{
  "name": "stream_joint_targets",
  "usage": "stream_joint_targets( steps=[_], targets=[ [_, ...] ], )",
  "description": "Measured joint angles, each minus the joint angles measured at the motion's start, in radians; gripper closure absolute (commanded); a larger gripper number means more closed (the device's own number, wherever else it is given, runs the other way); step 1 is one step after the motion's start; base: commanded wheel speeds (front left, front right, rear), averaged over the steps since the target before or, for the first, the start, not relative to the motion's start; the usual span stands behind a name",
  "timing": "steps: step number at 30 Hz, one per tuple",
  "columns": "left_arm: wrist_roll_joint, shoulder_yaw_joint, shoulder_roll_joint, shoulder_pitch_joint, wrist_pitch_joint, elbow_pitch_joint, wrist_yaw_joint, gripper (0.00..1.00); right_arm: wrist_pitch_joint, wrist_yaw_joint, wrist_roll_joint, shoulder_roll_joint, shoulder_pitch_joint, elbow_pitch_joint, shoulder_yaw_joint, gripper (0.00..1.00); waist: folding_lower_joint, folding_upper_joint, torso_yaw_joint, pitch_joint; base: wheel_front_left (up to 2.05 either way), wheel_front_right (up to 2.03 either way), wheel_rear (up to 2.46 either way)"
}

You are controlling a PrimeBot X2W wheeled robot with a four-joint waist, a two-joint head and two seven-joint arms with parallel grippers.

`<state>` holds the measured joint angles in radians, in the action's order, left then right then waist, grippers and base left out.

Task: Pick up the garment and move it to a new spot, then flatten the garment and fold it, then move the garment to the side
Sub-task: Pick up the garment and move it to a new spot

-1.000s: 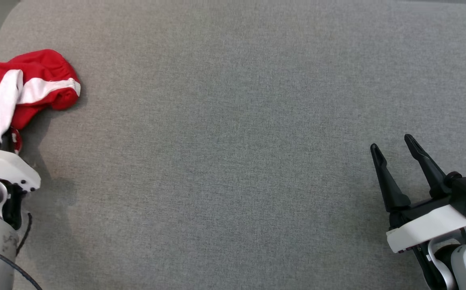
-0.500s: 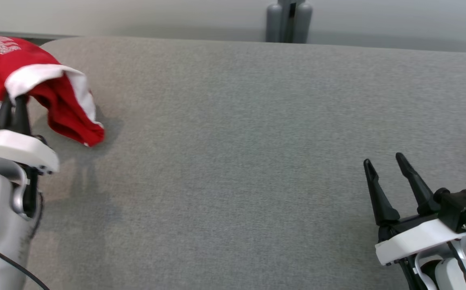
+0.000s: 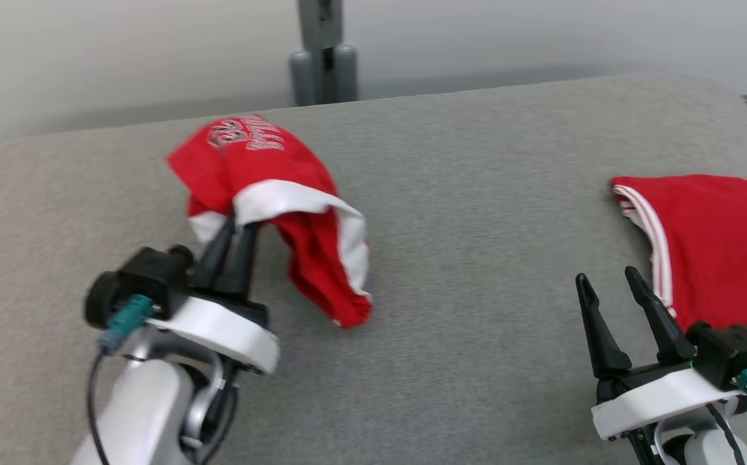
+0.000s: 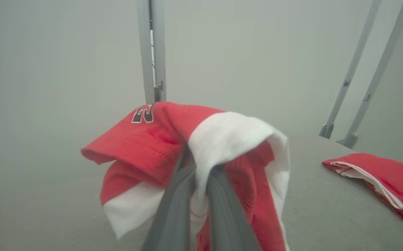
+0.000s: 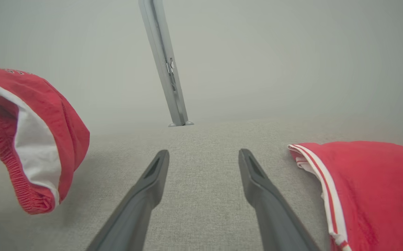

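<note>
Head view, left: the left gripper (image 3: 234, 234) pinches the red garment (image 3: 263, 168) and holds it above the grey table (image 3: 477, 194).
Head view, right: the right gripper (image 3: 606, 278) has its jaws spread and holds nothing. It is near another red cloth (image 3: 716, 239).
Left wrist view: the red garment (image 4: 152, 136) flops over the fingers. It has white bands and a printed number.
Right wrist view: its stretchy edge hangs down on the left.

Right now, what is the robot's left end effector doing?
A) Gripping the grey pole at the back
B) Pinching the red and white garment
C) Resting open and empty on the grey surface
B: the left end effector is shut on the red and white garment, which drapes over it; the left wrist view shows the cloth pinched between its two dark fingers.
</note>
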<state>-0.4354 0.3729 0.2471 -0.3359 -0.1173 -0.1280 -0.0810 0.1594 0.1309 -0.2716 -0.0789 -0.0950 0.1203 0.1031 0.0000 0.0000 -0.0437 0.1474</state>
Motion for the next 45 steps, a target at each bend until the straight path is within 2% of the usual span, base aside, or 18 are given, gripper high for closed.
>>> stream_joint_targets(
  steps=[5, 9, 13, 17, 18, 19, 20, 21, 26, 32, 45],
  targets=[
    [0.019, 0.079, -0.058, 0.015, 0.04, 0.103, -0.009, 1.0, 0.008, 0.0, -0.001, 0.005, 0.009, 0.006, -0.021, 0.0, 0.0, 0.0, -0.089, -0.003, 0.0, 0.0, 0.0],
    [0.038, 0.103, -0.07, 0.017, 0.051, 0.085, -0.028, 1.0, 0.009, 0.0, -0.002, 0.008, 0.013, 0.007, -0.021, 0.0, 0.0, 0.0, -0.137, 0.005, 0.0, 0.0, 0.0],
    [0.038, 0.106, -0.066, 0.05, 0.036, 0.001, -0.034, 1.0, 0.015, 0.0, -0.004, 0.009, 0.012, 0.007, -0.02, 0.0, 0.0, 0.0, -0.147, 0.03, 0.0, 0.0, 0.0],
    [0.015, 0.101, -0.067, 0.087, 0.001, -0.088, -0.027, 1.0, 0.016, 0.0, -0.008, 0.012, 0.002, 0.011, -0.01, 0.0, 0.0, 0.0, -0.127, 0.049, 0.0, 0.0, 0.0],
    [0.013, 0.104, -0.068, 0.088, -0.003, -0.113, -0.024, 0.93, 0.016, 0.0, -0.009, 0.011, -0.002, 0.013, -0.009, 0.0, 0.0001, 0.0, -0.119, 0.053, 0.0, 0.0, 0.0],
    [0.008, 0.103, -0.069, 0.091, -0.008, -0.133, -0.015, 0.8, 0.017, 0.0, -0.009, 0.011, -0.003, 0.016, -0.006, 0.0, 0.0, 0.0, -0.111, 0.057, 0.0, 0.0, 0.0],
    [0.0, 0.102, -0.071, 0.095, -0.013, -0.15, -0.014, 0.59, 0.017, 0.0, -0.009, 0.011, -0.003, 0.018, -0.004, 0.0, 0.0, 0.0, -0.103, 0.059, 0.0, 0.0, 0.0],
    [-0.005, 0.103, -0.071, 0.101, -0.016, -0.167, -0.007, 0.02, 0.017, 0.0, -0.009, 0.011, -0.004, 0.02, 0.0, 0.0, 0.0, 0.0, -0.095, 0.062, 0.0, 0.0, 0.0],
    [-0.016, 0.105, -0.07, 0.114, -0.042, -0.207, 0.009, 0.0, 0.017, 0.0, -0.01, 0.007, -0.009, 0.029, 0.002, 0.0, 0.0, 0.0, -0.059, 0.06, 0.0, 0.0, 0.0],
    [-0.031, 0.086, -0.043, 0.169, -0.078, -0.163, 0.003, 0.0, 0.016, 0.0, -0.008, -0.007, 0.001, 0.03, 0.001, 0.0, 0.0, 0.0, -0.02, 0.023, 0.0, 0.0, 0.0],
    [-0.012, -0.066, 0.043, 0.232, -0.125, 0.105, -0.135, 0.0, -0.02, 0.0, 0.028, -0.023, 0.025, -0.044, -0.042, 0.0, 0.0, 0.0, 0.038, -0.07, 0.0, 0.0, 0.0]
  ],
)
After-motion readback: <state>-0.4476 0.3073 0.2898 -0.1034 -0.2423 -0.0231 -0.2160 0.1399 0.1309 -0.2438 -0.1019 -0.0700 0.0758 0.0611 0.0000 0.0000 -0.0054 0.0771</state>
